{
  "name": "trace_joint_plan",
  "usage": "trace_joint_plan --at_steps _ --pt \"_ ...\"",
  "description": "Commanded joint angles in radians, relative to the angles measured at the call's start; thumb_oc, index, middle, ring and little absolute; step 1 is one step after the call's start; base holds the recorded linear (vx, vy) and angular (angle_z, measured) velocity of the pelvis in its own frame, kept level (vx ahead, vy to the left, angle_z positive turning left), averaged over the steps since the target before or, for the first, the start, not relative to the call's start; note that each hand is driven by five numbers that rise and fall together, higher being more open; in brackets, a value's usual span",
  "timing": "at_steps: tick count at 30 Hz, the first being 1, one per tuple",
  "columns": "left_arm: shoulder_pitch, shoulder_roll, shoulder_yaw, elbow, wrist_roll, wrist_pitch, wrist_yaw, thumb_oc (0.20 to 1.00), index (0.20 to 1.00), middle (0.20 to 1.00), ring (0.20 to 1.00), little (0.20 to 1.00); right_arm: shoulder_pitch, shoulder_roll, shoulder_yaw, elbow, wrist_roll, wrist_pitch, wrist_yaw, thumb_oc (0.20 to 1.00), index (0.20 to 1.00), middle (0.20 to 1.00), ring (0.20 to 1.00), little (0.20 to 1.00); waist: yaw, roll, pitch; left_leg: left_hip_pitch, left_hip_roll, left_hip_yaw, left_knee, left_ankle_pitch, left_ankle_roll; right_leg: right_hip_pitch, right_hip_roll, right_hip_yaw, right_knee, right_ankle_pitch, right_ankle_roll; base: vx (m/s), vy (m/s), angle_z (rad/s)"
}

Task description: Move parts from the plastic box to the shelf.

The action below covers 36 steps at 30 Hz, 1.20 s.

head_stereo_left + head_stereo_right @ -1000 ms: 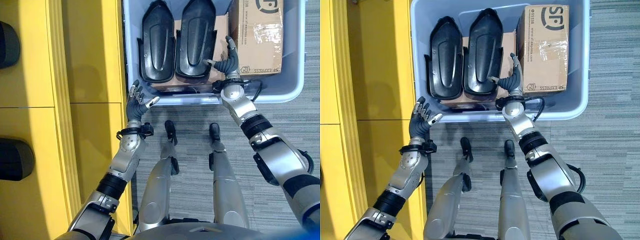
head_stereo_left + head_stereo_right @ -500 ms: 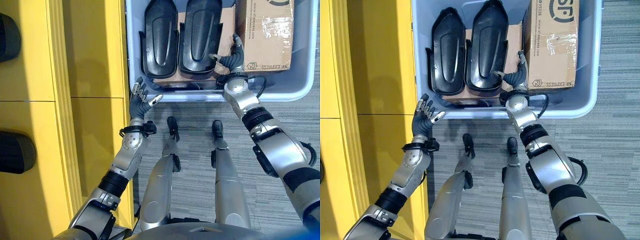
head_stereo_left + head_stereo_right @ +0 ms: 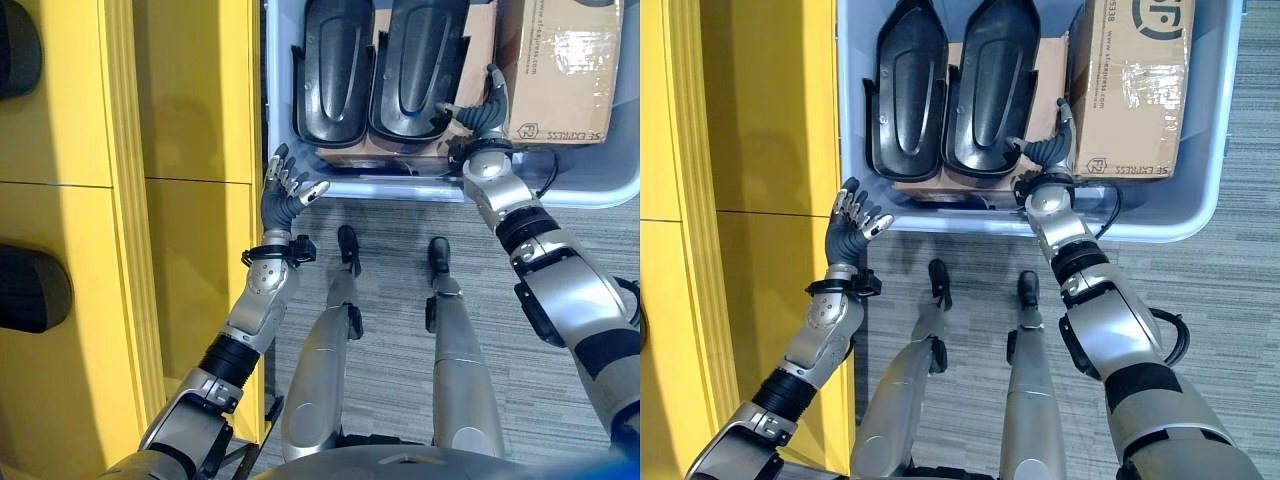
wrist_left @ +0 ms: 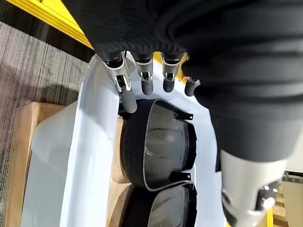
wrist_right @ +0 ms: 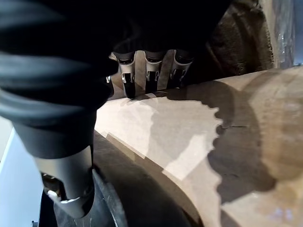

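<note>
The pale blue plastic box [image 3: 1160,215] holds two black moulded shell parts [image 3: 945,90] lying on flat cardboard, beside a taped brown carton [image 3: 1132,90]. The right hand [image 3: 1048,150], fingers apart, reaches beside the right shell; the left hand [image 3: 285,195], fingers spread, hovers at the box's near corner by the yellow shelf [image 3: 190,150].

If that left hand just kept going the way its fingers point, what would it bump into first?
Probably the near rim of the plastic box: the left hand hovers open just outside its near left corner. Clearing that, it would reach the left black part. Depth is uncertain.
</note>
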Motion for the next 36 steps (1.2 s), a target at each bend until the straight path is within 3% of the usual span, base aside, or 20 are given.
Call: trace_joint_plan --at_steps 1,18,19,20,21,36 --pt "-0.039 0.053 -0.015 -0.034 -0.008 -0.033 0.005 1.0 1.0 1.0 1.0 1.0 -0.135 -0.018 0.055 0.037 0.013 -0.003 0.021 1.0 1.0 1.0 1.0 1.0 0.033 -0.01 0.045 0.004 -0.042 -0.134 0.058 -0.104 -0.019 0.067 -0.004 -0.061 -0.113 0.05 0.011 0.0 0.0 0.0" --pt "-0.048 0.061 -0.03 -0.059 -0.007 -0.042 -0.007 1.0 1.0 1.0 1.0 1.0 -0.195 -0.095 0.088 0.212 0.002 0.036 0.075 1.0 1.0 1.0 1.0 1.0 0.074 0.019 0.079 -0.06 -0.071 -0.155 0.101 -0.119 -0.009 0.04 -0.031 -0.085 -0.106 0.048 0.022 0.01 0.017 0.05" --pt "-0.047 0.06 -0.03 -0.059 -0.008 -0.042 -0.008 1.0 1.0 1.0 1.0 1.0 -0.193 -0.097 0.092 0.213 -0.004 0.037 0.079 0.583 0.583 0.583 0.583 0.583 0.075 0.02 0.079 -0.063 -0.072 -0.155 0.103 -0.12 -0.008 0.039 -0.032 -0.085 -0.107 0.048 0.022 0.01 0.012 0.08" --pt "-0.047 0.06 -0.031 -0.06 -0.008 -0.042 -0.008 1.0 1.0 1.0 1.0 1.0 -0.193 -0.097 0.092 0.213 -0.004 0.037 0.079 0.307 0.307 0.307 0.307 0.307 0.075 0.02 0.079 -0.063 -0.072 -0.155 0.104 -0.12 -0.008 0.039 -0.032 -0.085 -0.106 0.048 0.022 0.02 0.018 0.09" --pt "-0.047 0.059 -0.03 -0.058 -0.009 -0.044 -0.01 1.0 1.0 1.0 1.0 1.0 -0.189 -0.1 0.099 0.214 -0.015 0.039 0.087 0.2 0.2 0.2 0.2 0.2 0.079 0.022 0.079 -0.068 -0.075 -0.157 0.107 -0.122 -0.007 0.038 -0.034 -0.087 -0.105 0.047 0.023 0.01 0.01 0.09" --pt "-0.044 0.056 -0.02 -0.05 -0.016 -0.035 -0.008 1.0 1.0 1.0 1.0 1.0 -0.158 -0.058 0.065 0.171 0.011 0.02 0.077 0.2 0.2 0.2 0.2 0.2 0.066 0.0 0.067 -0.031 -0.081 -0.165 0.114 -0.136 -0.002 0.088 -0.036 -0.092 -0.115 0.046 0.023 0.01 0.006 0.03"
